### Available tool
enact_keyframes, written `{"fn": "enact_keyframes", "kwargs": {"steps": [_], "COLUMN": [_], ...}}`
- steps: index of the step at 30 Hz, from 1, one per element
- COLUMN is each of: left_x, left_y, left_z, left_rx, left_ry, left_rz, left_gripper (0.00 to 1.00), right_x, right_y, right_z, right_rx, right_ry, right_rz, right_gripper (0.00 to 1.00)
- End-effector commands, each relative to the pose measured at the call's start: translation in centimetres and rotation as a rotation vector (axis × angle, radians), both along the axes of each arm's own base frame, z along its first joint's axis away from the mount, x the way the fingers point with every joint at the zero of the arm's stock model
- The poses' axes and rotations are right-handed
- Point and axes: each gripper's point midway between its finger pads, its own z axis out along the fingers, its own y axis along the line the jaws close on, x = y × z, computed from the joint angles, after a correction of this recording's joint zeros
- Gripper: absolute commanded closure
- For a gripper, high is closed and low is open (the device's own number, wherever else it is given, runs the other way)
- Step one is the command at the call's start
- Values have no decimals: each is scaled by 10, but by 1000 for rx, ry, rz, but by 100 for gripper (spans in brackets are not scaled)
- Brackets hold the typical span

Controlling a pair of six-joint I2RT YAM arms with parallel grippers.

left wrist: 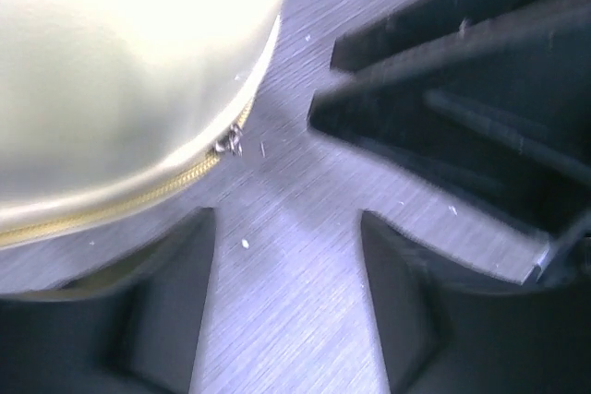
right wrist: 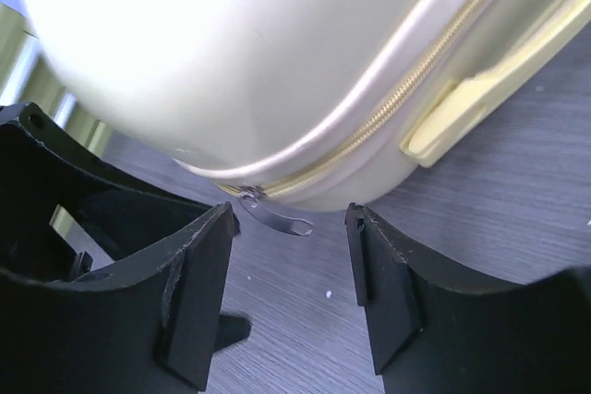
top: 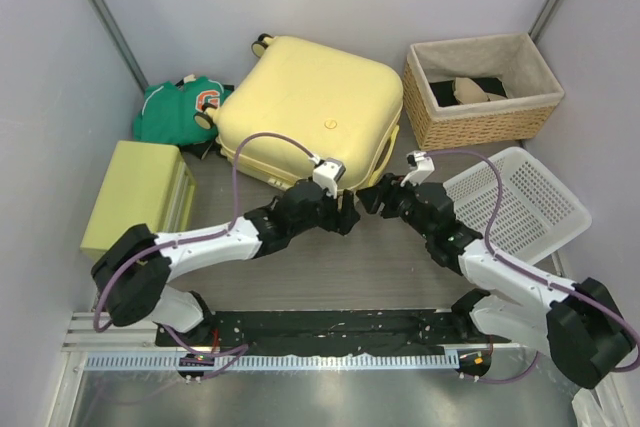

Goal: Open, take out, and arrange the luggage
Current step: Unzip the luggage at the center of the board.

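The pale yellow luggage (top: 310, 112) lies flat and zipped shut at the table's middle back. Both grippers sit at its near corner, facing each other. My left gripper (top: 347, 215) is open and empty; its view shows the suitcase corner (left wrist: 120, 71) and the zipper pull (left wrist: 229, 143) beyond the fingers, with the other gripper's black fingers (left wrist: 462, 108) opposite. My right gripper (top: 368, 197) is open and empty; in its view the metal zipper pull (right wrist: 277, 217) hangs from the zipper just ahead of the gap between the fingers, under the shell (right wrist: 240, 53). The side handle (right wrist: 480, 103) shows at the right.
A wicker basket (top: 483, 89) with dark and beige items stands at the back right. A white plastic mesh basket (top: 515, 202) lies by the right arm. A yellow-green box (top: 137, 197) stands at the left. A green garment (top: 180, 109) lies behind it.
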Motion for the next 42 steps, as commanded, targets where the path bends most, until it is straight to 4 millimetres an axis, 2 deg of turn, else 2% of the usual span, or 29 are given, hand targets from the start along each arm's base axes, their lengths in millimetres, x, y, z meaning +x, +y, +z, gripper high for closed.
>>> {"fn": "enact_keyframes", "kwargs": {"steps": [1,5,6,9,10,11,12,13,14,15,16,17,19,22,23,25,26,31,32,36,37,38,42], "left_x": [-7,-13,-16,-11,-8,-4,-1,2,9,9,23,23,31,36,39,42,45,52,53,56,57,57,61], "left_y": [22,44,50,72,80,98,105,111,130,135,151,163,179,187,188,195,197,211,213,218,219,220,230], "left_z": [20,22,30,34,45,41,45,61,62,66,85,81,97,112,122,126,131,129,130,127,125,123,107], "left_rx": [-3,35,22,43,22,48,43,12,24,18,-2,26,-1,-46,-63,-57,-53,-2,-4,4,7,11,13], "left_ry": [-54,-78,-95,-90,-102,-61,-52,-57,-30,-8,-22,18,51,62,48,53,51,51,50,49,51,52,84], "left_rz": [29,44,50,94,115,153,165,175,215,213,272,302,351,353,354,350,352,367,368,372,375,376,407], "left_gripper": [27,14,11,1,0,0,0,0,0,0,0,0,0,0,0,0,0,0,0,0,0,0,0], "right_x": [-2,-3,-4,-5,-5,-5,-8,-7,-6,-11,-9,-7,-9,-8,-4,-1,1,10,10,16,17,18,22], "right_y": [-9,-6,-3,4,6,8,13,14,15,22,21,24,27,36,36,41,40,52,53,53,53,52,46], "right_z": [15,19,15,14,11,11,12,10,13,11,10,14,12,11,12,14,7,2,-5,-10,-9,-10,-9], "right_rx": [-8,8,9,5,-8,-14,-21,-43,-51,-68,-97,-109,-160,-211,-237,-261,-291,-335,-361,-395,-396,-397,-409], "right_ry": [-47,-47,-34,-31,-27,-31,-35,-41,-49,-49,-58,-71,-81,-89,-99,-107,-98,-89,-76,-59,-61,-57,-51], "right_rz": [-28,-22,-16,0,6,8,19,12,9,26,12,13,8,16,0,-7,-12,-17,-23,-56,-62,-71,-117], "right_gripper": [38,38,38,32,30,30,30,30,30,31,32,33,35,38,39,40,41,43,44,47,49,57,74]}}
